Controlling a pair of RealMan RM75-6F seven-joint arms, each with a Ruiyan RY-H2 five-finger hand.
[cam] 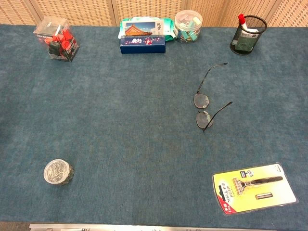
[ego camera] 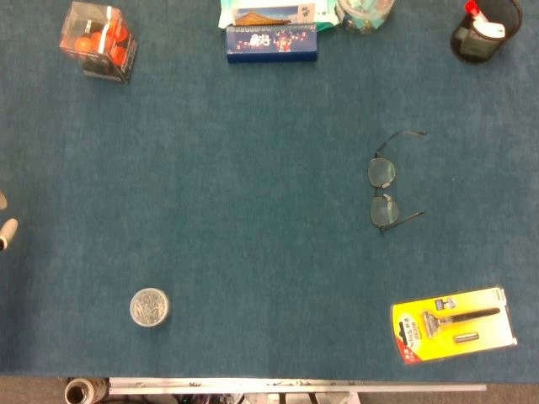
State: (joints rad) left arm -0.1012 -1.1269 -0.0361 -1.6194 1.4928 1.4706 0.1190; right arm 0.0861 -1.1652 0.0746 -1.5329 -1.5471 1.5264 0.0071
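**Fingertips at the frame edge; nothing held**

Head view, left edge, mid-height: only pale fingertips of the left robot hand [ego camera: 7, 231] show, the rest being cut off by the frame. Whether it is spread or curled cannot be told, though nothing is seen between the visible tips. The chest view does not show it at all. The right robot hand appears in neither view.

Nearest object to the fingertips is the round tin [ego camera: 149, 307], lower left of the frame. It stands upright on the bench [ego camera: 253, 210], well apart from the hand, and its clear lid shows a mass of silvery metal pieces, too small to identify.

Further out, in the upper left corner, stands a clear box [ego camera: 97, 40] of red and black items. At top centre, a blue carton [ego camera: 271, 42] lies just in front of a green-and-white pack [ego camera: 269, 12], and a clear jar [ego camera: 364, 13] stands to the right of them. A black mesh cup [ego camera: 484, 32] holding a red-capped item occupies the upper right corner.

Right of centre lie spectacles [ego camera: 383, 189], arms unfolded. At lower right lies a yellow card [ego camera: 453, 324] with a razor sealed under its blister.

Progress, judged from the layout: no object is gripped, lifted or in contact with a hand, so any handling of the tin has not yet begun. Reach, grasp and movement all remain to be done.
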